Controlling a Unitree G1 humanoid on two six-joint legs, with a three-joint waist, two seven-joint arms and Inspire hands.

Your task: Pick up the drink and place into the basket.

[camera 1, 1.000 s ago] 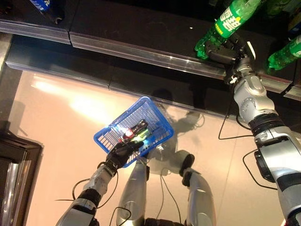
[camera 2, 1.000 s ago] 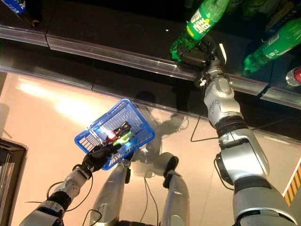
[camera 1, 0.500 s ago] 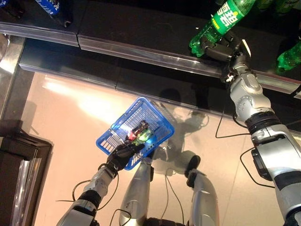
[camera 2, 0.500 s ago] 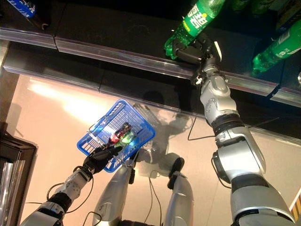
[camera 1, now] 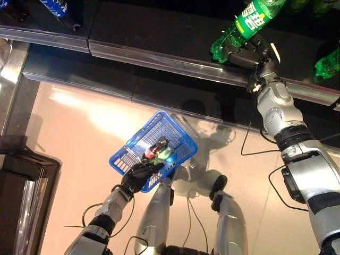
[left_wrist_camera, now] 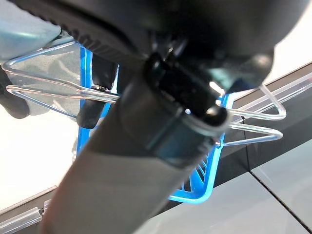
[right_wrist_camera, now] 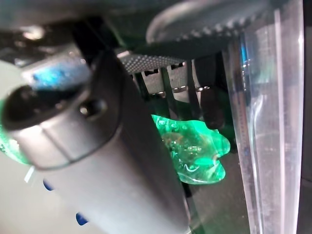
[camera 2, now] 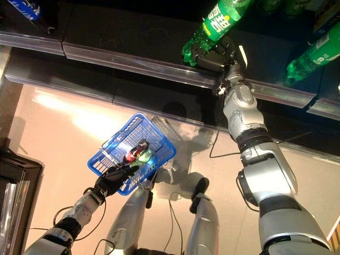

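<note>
Both arms wore smooth silver-grey shells in rounded segments, split by black ribbed bands at the joints; the right arm (camera 1: 276,109) carried a dark oval panel on its broad upper segment, while the slimmer left arm (camera 1: 104,219) showed 2 black rings near the wrist. The right hand (camera 1: 248,54) was dark and blocky, with a white strip on its back. The left hand (camera 1: 138,175) was matt black all over, its fingers tipped with textured pads.

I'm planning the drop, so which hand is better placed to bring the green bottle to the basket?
The right hand: its fingers are already curled round the green bottle at the shelf. The left hand is occupied gripping the blue basket.
</note>
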